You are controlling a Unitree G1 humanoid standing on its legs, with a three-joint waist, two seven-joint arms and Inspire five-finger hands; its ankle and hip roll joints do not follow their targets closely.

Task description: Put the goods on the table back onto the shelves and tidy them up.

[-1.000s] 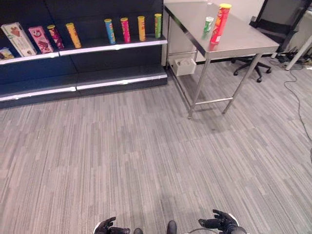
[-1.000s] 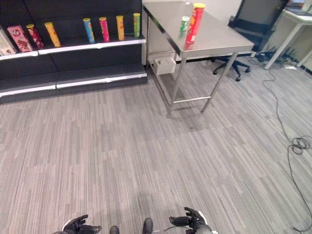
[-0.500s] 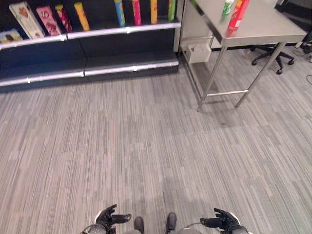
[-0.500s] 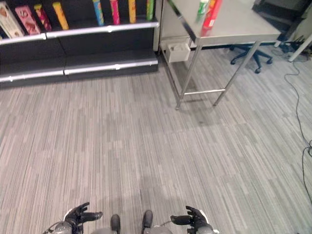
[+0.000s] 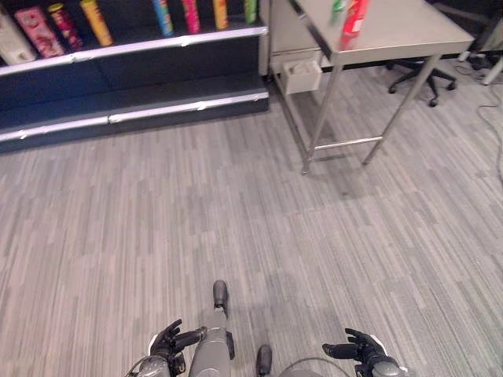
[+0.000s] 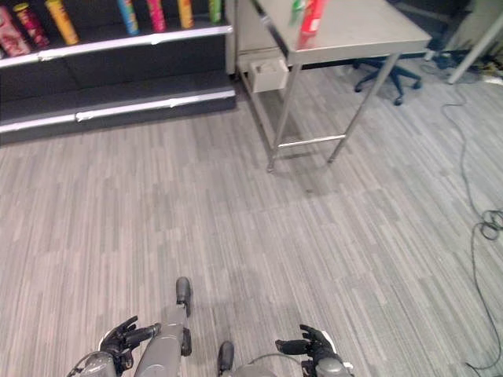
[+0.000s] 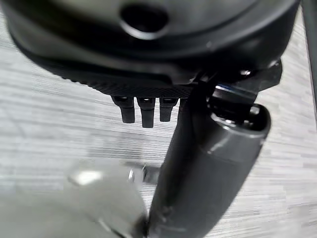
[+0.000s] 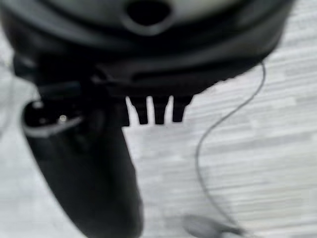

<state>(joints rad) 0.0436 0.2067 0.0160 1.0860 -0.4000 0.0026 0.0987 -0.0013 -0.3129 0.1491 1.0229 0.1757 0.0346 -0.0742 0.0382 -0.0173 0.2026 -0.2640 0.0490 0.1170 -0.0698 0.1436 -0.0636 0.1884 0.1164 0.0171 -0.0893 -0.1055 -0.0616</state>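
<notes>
The red can (image 5: pixel 354 22) and the small green can (image 5: pixel 336 12) stand side by side at the near left edge of the metal table (image 5: pixel 409 31), waiting to go back. The shelves (image 5: pixel 134 49) beside it already hold cans in a row. The left hand (image 5: pixel 167 343) and right hand (image 5: pixel 358 349) hang low, far from the table, fingers loosely apart, holding nothing.

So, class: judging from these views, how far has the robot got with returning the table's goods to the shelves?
Barely begun. Done: several tubes and boxes already stand on the upper shelf. In hand: nothing; the left hand and right hand hang low over the carpet, fingers relaxed. Left: the red tube and the green can are on the steel table, both to be fetched and shelved.
</notes>
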